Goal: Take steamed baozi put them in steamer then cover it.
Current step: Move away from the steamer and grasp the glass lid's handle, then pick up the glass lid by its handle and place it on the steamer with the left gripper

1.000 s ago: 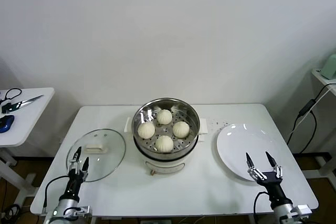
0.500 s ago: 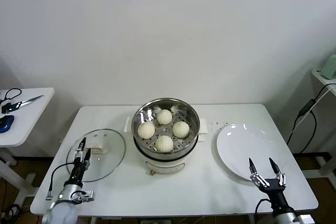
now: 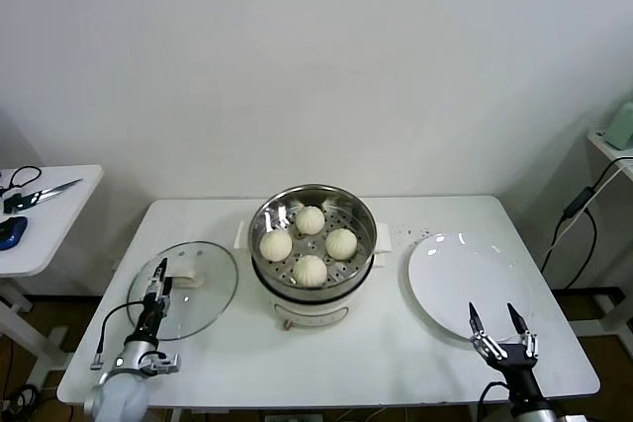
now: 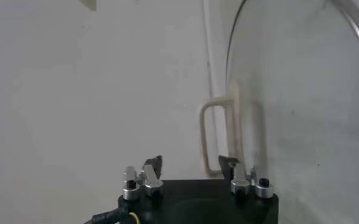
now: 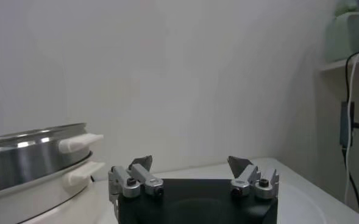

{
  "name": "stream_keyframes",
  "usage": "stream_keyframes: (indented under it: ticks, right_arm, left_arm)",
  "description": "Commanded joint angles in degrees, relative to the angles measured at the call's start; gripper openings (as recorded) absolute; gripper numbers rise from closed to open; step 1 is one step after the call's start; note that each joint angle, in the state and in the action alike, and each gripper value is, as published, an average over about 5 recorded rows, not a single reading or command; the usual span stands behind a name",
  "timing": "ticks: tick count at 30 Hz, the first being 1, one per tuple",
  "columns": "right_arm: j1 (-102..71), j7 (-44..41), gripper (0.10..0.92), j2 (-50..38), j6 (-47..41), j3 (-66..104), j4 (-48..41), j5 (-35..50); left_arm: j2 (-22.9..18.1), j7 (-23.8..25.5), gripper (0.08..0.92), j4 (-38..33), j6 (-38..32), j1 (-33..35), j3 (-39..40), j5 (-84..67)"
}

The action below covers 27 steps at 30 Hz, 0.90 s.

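The steamer (image 3: 315, 289), a shiny steel pot on a cream base, stands mid-table and holds four off-white baozi (image 3: 310, 270) on its perforated tray. The glass cover (image 3: 203, 294) lies flat on the table to its left, white handle (image 3: 185, 281) up. My left gripper (image 3: 158, 281) is open over the cover's near side, right by the handle. In the left wrist view the handle (image 4: 218, 135) lies just ahead of the open gripper (image 4: 191, 162). My right gripper (image 3: 500, 321) is open and empty at the front right; the right wrist view shows it (image 5: 191, 162) with the steamer (image 5: 33, 159) beyond.
A flat white plate (image 3: 465, 279) lies right of the steamer, its near edge by my right gripper. A side table (image 3: 45, 219) at far left carries scissors and a small blue-and-black object. A shelf and a hanging cable (image 3: 579, 210) are at far right.
My left gripper has moved forward over the cover toward its handle and turned edge-on. My right gripper has drawn back toward the table's front edge.
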Motion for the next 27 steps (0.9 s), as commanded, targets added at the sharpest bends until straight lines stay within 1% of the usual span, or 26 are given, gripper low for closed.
stream_keyframes:
  ticks: [1, 16, 19, 24, 27]
  right_arm:
    - [-0.2, 0.0, 0.823, 0.3, -0.1, 0.0, 0.3, -0.1]
    - [0.6, 0.2, 0.823, 0.5, -0.3, -0.6, -0.1, -0.3]
    - [0.7, 0.2, 0.823, 0.6, -0.3, -0.6, -0.1, -0.2]
    - [0.6, 0.2, 0.823, 0.3, -0.3, -0.6, 0.1, 0.0]
    - [0.6, 0.6, 0.823, 0.1, -0.4, -0.6, -0.1, -0.2]
  left_arm:
    - [0.1, 0.1, 0.617, 1.2, 0.1, -1.0, 0.0, 0.5]
    - [-0.2, 0.5, 0.186, 2.2, 0.0, -1.7, 0.2, 1.2]
    - [-0.4, 0.8, 0.147, 1.4, 0.2, -1.4, 0.2, 0.4]
    - [-0.6, 1.5, 0.146, -1.9, -1.3, -0.7, 0.0, -4.2]
    - [0.5, 3.6, 0.146, -6.5, -1.7, 0.3, -0.1, -9.4]
